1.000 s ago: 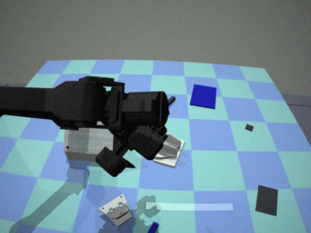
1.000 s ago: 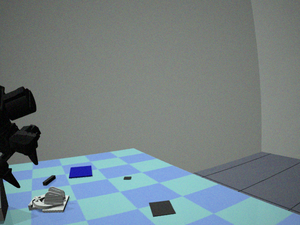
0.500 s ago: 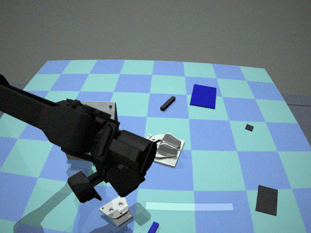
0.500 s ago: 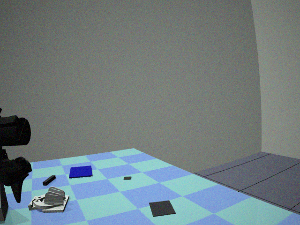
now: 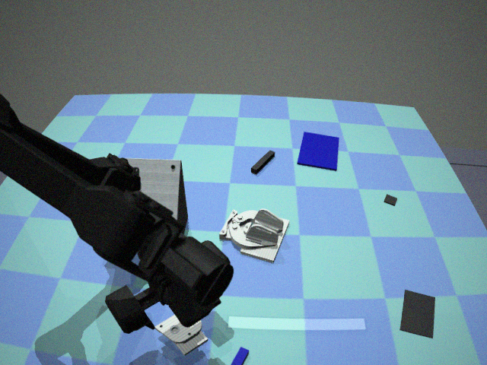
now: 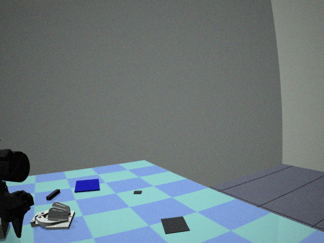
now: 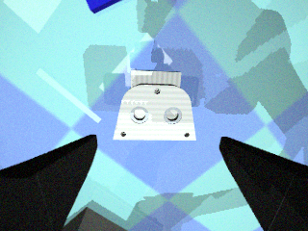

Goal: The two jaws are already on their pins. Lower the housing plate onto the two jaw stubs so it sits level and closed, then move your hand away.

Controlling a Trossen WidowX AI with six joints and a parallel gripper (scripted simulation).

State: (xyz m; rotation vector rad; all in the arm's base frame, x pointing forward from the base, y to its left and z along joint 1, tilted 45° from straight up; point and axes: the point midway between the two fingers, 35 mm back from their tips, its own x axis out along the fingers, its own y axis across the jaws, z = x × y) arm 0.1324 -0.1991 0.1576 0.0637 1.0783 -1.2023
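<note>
The pale housing plate (image 5: 183, 336) (image 7: 156, 103) lies on the table at the near left, apart from the base. It has two round holes, three small dark holes and a ribbed block at one edge. My gripper (image 7: 160, 141) is open and empty above the plate, with its fingertips wide to either side of the plate's straight edge. In the top view the wrist hides part of the plate. The white base (image 5: 261, 253) (image 6: 57, 227) lies mid-table, with two grey upright curved jaws (image 5: 269, 220) (image 6: 57, 213) on it and small stubs at its left.
A grey block (image 5: 159, 176) stands left of the base, partly behind the arm. A blue square (image 5: 317, 150) (image 6: 87, 185), black bar (image 5: 262, 161) (image 6: 52, 194), small dark tile (image 5: 390, 199) (image 6: 137, 192) and dark rectangle (image 5: 418, 314) (image 6: 175, 225) lie farther off. A blue bar (image 5: 240, 357) lies near the plate.
</note>
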